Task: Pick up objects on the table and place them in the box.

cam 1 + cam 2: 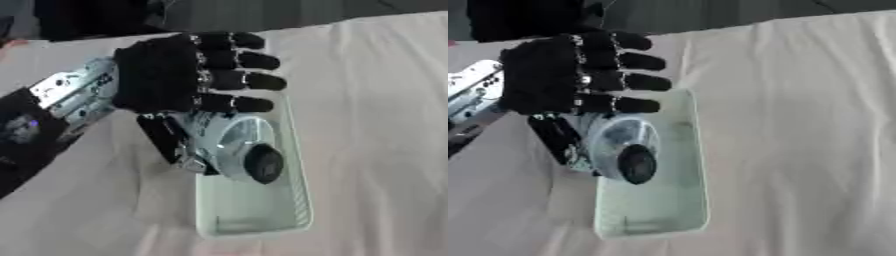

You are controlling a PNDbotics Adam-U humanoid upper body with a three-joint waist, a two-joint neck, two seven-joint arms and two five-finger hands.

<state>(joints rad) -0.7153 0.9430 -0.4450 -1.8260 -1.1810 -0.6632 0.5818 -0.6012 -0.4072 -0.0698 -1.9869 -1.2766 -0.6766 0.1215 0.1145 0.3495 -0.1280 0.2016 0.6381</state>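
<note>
My left hand [162, 75], black with a silver wrist, comes in from the left and hovers over the far end of a pale green rectangular box [262, 215]. Its fingers [241, 80] are straight and spread, pointing right. Just below the palm is a clear plastic bottle with its black cap towards me, over the box's middle. The thumb [162, 137] points down along the object's left side. The object is held up against the thumb and does not rest in the box. The right hand is not in view.
A wrinkled white cloth [376, 125] covers the table around the box, with open cloth to the right and at the lower left. A dark area [262, 12] lies beyond the table's far edge.
</note>
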